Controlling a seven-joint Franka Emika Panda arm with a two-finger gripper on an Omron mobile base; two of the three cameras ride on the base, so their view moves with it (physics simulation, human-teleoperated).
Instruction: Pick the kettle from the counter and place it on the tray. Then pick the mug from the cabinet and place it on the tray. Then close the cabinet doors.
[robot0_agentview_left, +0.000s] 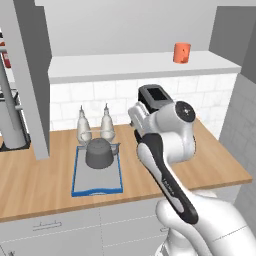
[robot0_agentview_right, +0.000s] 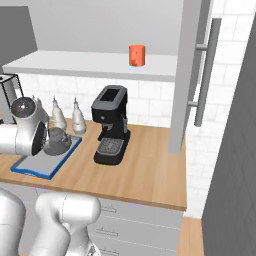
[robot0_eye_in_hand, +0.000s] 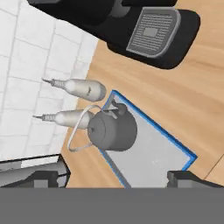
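The claw (robot0_eye_in_hand: 116, 177) is hanging wide open and empty up in front of the squat dark grey kettle (robot0_eye_in_hand: 113, 130), which is sitting at the far end of the flat blue-rimmed grey tray (robot0_eye_in_hand: 153, 153).

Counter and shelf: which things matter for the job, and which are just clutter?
Job: kettle on the tray; orange mug on the cabinet shelf; open cabinet door.
Clutter: two shakers, coffee machine.

counter (robot0_agentview_left: 210, 165): wood planks, matt | kettle (robot0_eye_in_hand: 114, 130): smooth dull grey, perhaps metal | tray (robot0_eye_in_hand: 157, 153): matt grey
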